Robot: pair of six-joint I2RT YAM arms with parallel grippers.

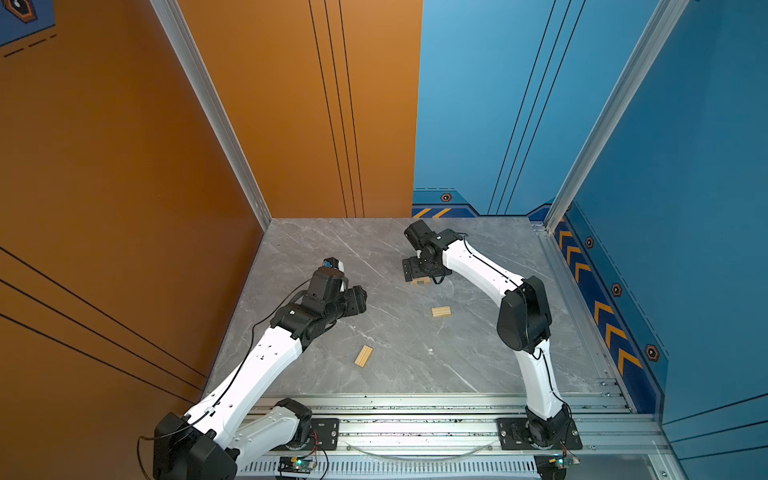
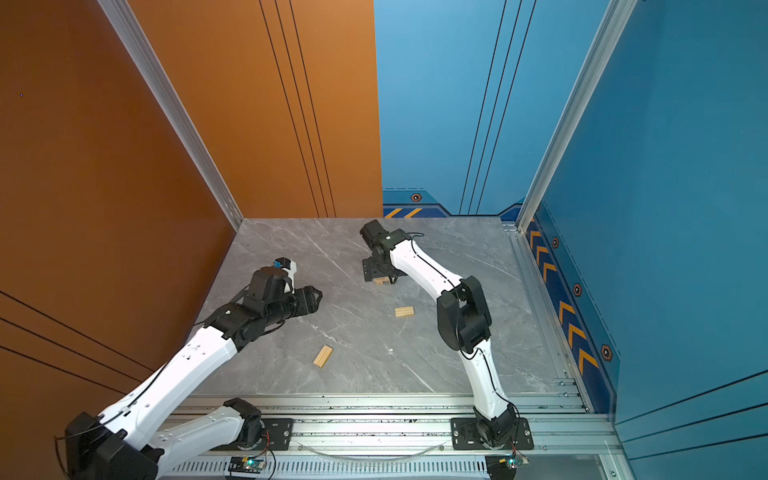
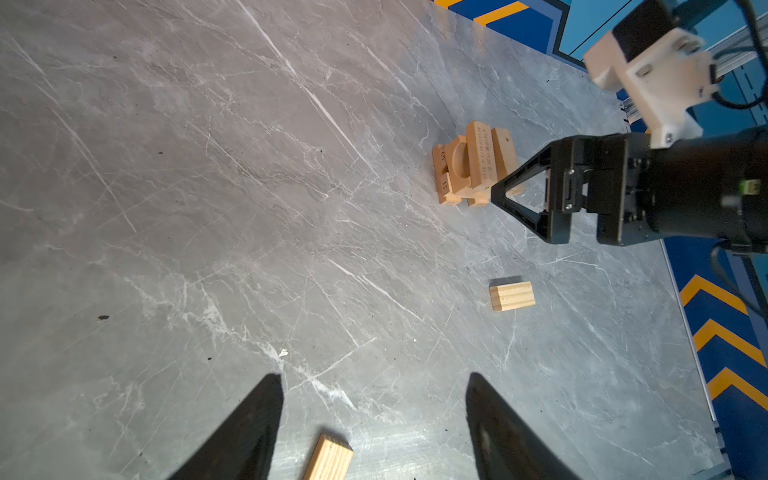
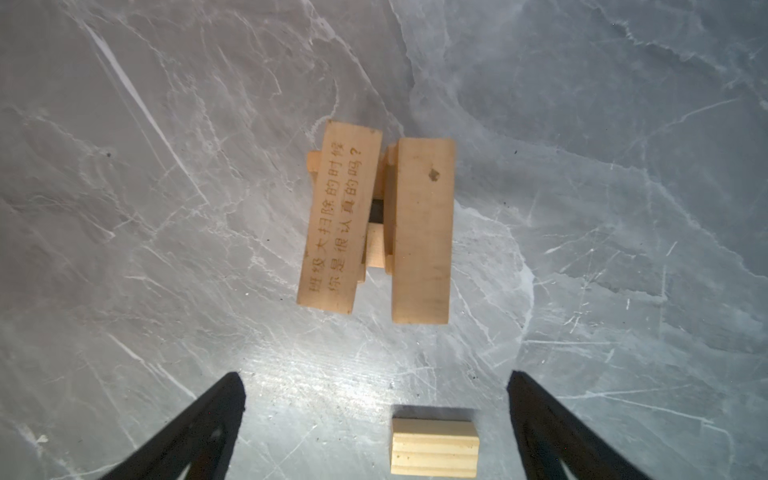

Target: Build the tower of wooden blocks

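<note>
The tower is a low stack of pale wood blocks, with two long bars side by side on top, one engraved with characters. In both top views my right gripper hangs over the tower and hides most of it. In the right wrist view the right gripper is open and empty. One grooved slab lies on the table a little nearer than the tower. A second grooved slab lies front centre. My left gripper is open and empty above that slab.
The grey marble table is walled by an orange panel on the left and blue panels at the back and right. An aluminium rail with both arm bases runs along the front edge.
</note>
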